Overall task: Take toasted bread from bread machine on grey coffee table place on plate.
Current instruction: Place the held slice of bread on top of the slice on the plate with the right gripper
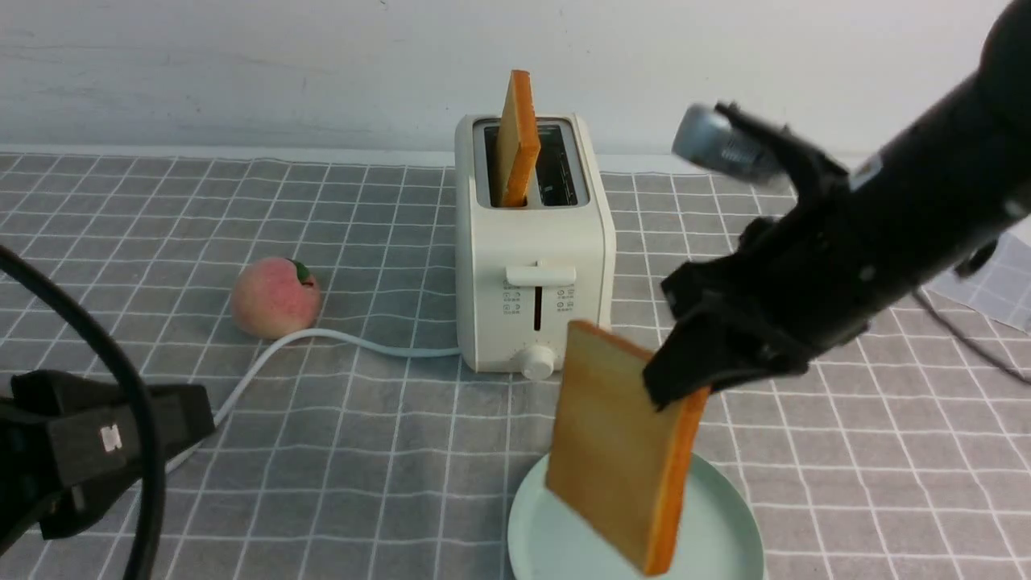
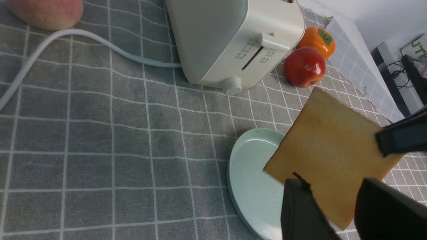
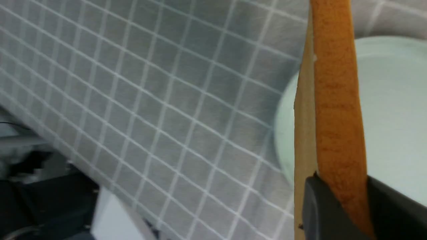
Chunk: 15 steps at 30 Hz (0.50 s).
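- In front of the toaster (image 1: 532, 274), on its knob side, the held slice (image 1: 620, 443) of toast hangs tilted. Its lower corner is over the mint-green plate (image 1: 556, 540) and, by the look of it, not yet resting there.
- The right gripper (image 1: 676, 391) pinches that slice at its upper crust edge, one jaw on each face. This probably lets the free corner lead the way down.
- The second slice (image 1: 517, 137) stands upright in the toaster's left slot, rising well above the top, where it is easy to grasp.
- The plate lies near the toaster's front on the checked grey tablecloth (image 1: 362, 483), likely to keep the carry short.
- The left gripper (image 2: 332, 200) sits well off to the toaster's front left, jaws spread and empty, clear of the working arm.
- A peach (image 1: 274, 296) lies left of the toaster, beside the white power cord (image 1: 338, 340). A red apple (image 2: 304, 66) and a persimmon (image 2: 317, 41) lie close by its other side, off the slice's path.
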{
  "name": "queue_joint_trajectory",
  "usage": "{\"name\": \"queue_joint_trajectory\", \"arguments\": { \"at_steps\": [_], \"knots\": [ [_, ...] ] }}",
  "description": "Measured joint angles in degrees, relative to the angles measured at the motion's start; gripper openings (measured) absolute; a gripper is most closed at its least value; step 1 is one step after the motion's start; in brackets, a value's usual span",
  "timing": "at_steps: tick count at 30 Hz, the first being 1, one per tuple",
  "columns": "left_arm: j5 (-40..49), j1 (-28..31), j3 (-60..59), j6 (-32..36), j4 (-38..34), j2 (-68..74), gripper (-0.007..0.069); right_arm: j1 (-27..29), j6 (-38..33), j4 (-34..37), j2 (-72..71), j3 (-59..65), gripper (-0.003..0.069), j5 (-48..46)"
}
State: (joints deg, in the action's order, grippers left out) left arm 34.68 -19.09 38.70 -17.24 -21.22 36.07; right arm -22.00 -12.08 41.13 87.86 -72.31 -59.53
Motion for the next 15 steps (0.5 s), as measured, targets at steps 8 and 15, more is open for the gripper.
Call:
{"name": "queue_joint_trajectory", "arguments": {
  "at_steps": [8,15],
  "knots": [
    [0.36,0.00,0.00,0.00,0.00,0.00,0.0242,0.00,-12.74,16.41,1.75,18.31,0.0120,13.89],
    [0.36,0.00,0.00,0.00,0.00,0.00,0.0242,0.00,-13.11,13.24,1.82,21.71,0.0157,19.46]
  ]
}}
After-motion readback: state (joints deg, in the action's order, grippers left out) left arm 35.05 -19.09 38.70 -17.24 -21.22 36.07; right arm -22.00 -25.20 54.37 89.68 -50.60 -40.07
